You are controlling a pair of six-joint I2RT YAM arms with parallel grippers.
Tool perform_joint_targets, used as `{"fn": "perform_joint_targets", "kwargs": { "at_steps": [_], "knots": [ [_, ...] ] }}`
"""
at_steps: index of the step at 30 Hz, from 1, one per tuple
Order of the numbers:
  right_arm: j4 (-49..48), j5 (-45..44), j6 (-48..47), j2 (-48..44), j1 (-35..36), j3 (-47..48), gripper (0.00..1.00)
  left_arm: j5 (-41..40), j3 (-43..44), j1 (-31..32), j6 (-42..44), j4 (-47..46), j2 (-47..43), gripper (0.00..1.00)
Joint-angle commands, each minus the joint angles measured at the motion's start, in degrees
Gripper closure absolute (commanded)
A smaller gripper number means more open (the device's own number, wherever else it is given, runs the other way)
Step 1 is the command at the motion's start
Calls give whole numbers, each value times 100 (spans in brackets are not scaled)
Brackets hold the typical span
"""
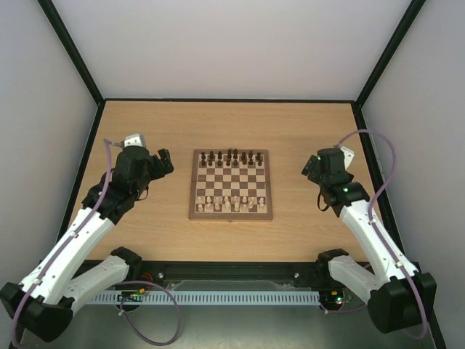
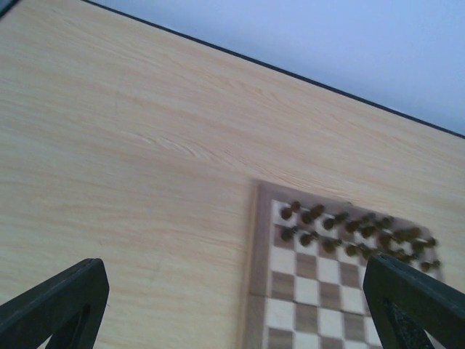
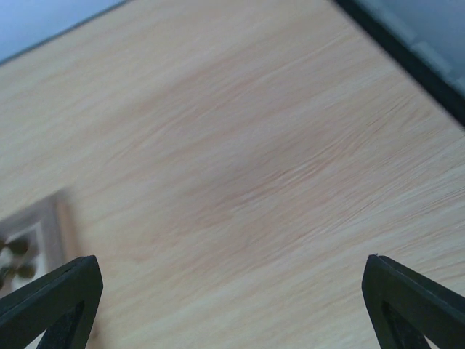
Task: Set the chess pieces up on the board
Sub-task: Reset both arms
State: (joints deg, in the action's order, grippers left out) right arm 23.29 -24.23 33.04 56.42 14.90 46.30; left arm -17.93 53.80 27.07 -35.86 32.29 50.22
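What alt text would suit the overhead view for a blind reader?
A chessboard lies on a wooden table, dark pieces along its far rows and pale pieces along its near rows. The left gripper and right gripper sit open and empty at either side.

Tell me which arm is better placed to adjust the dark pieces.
Left, probably. Both grippers hang open off the board, but the left gripper faces the dark pieces in its wrist view; the right gripper sees only the board's corner.

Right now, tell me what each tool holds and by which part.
Nothing: left tool and right tool both stand open and empty, beside the board.
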Motion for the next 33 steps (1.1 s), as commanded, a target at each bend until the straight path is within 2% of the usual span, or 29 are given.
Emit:
{"fn": "perform_joint_targets", "kwargs": {
  "at_steps": [1,5,9,14,20,24,27,29,31,33],
  "knots": [
    [-1645,-753,-524,-164,-442,-724,1,-229,-637,-554,1021,-1640,177,1],
    [-2629,-999,-711,65,-611,-1383,1,-258,-1259,-1276,1370,-2402,336,1],
    [-3869,-1199,-897,211,-644,-2154,1,-127,-2154,-1869,1899,-3575,272,1],
    [-5459,-1177,-1131,527,-824,-2936,1,-26,-3233,-2197,2545,-5183,302,1],
    [-6760,-1030,-1227,1543,-1113,-3134,1,122,-4074,-2422,2879,-7071,1129,1],
    [-7618,-748,-1378,2034,-1129,-3055,1,344,-4087,-2549,3033,-7717,1798,0],
    [-7827,-686,-1497,2386,-1152,-2858,2,440,-4037,-2565,3088,-8213,2106,1],
    [-8616,-464,-1629,2627,-1224,-3104,1,456,-3949,-2587,3074,-8437,2326,1],
    [-8482,-275,-1670,2678,-1232,-3000,1,535,-3840,-2593,3097,-8570,2581,0],
    [-8716,569,-2110,2851,-1217,-3004,1,643,-3731,-2593,3138,-8664,2745,1]
  ]
}}
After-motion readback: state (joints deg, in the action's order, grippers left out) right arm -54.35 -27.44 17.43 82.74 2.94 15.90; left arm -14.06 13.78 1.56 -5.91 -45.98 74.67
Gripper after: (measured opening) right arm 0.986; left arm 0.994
